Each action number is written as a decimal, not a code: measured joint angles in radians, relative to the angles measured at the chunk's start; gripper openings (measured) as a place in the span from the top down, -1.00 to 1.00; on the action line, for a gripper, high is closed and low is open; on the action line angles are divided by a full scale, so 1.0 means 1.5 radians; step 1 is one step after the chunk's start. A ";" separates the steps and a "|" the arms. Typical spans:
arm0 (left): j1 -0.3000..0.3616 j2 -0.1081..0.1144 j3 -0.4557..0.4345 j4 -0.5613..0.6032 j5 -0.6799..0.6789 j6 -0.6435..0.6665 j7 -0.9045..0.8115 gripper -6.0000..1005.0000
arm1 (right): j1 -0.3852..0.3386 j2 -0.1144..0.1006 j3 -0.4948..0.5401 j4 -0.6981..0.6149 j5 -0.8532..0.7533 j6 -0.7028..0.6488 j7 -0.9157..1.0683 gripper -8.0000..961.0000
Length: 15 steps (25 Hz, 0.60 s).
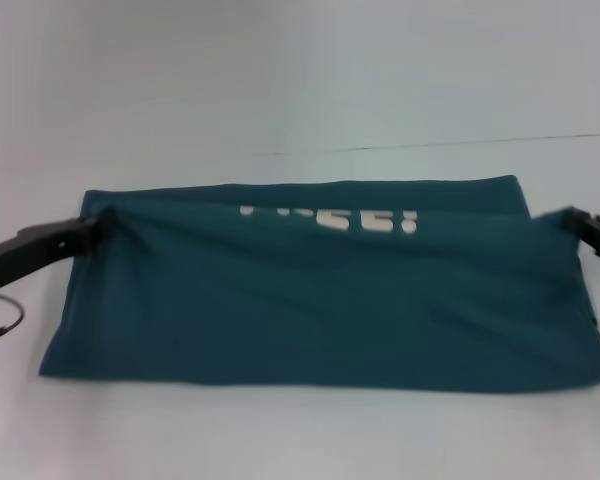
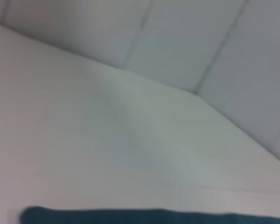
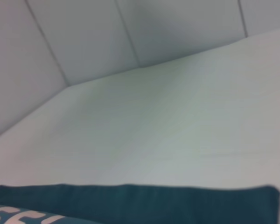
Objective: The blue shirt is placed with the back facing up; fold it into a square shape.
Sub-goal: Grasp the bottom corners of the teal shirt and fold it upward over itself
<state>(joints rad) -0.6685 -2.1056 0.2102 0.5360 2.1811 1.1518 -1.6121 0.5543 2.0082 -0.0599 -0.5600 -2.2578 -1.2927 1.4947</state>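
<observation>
White table [image 1: 300, 90] runs all around my shirt [image 1: 320, 310], and a pale wall stands behind it. The shirt lies flat in the middle of the table as a wide blue band. It is already folded over on itself. A strip of its front shows along the far edge, and I can see the lower part of some white letters [image 1: 330, 218] on the top layer.

My left gripper [image 1: 88, 230] is at the shirt's left end, up near the far corner of the top layer. My right gripper [image 1: 583, 226] is at the shirt's right end, at the same kind of corner. Each one looks pressed together on a bit of cloth, because the edge between them is pulled tight and lifted a little. My wrist views show only the far strip of the shirt, bare table and the wall past it, and some white letters in the right one, not my fingers.

I think I am in the middle of a fold. I am carrying the top layer's edge across the shirt toward its far edge, and it is not there yet.

Next I should move both grippers together, at the same speed, so the edge stays straight. Then I should lay it down to match the far edge and let go. After that the shirt will still be too wide, so I guess it needs a fold from the side to be square.
</observation>
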 joint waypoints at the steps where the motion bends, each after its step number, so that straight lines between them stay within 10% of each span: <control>1: -0.010 -0.005 0.001 -0.008 -0.011 -0.031 0.010 0.93 | 0.011 0.001 0.000 0.013 0.004 0.029 -0.011 0.92; 15: -0.100 -0.037 0.001 -0.078 -0.181 -0.268 0.188 0.93 | 0.125 0.022 -0.078 0.090 0.160 0.316 -0.151 0.91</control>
<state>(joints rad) -0.8181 -2.1605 0.2118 0.4191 1.9099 0.7493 -1.3303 0.7422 2.0411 -0.1766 -0.4251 -2.0176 -0.8192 1.2687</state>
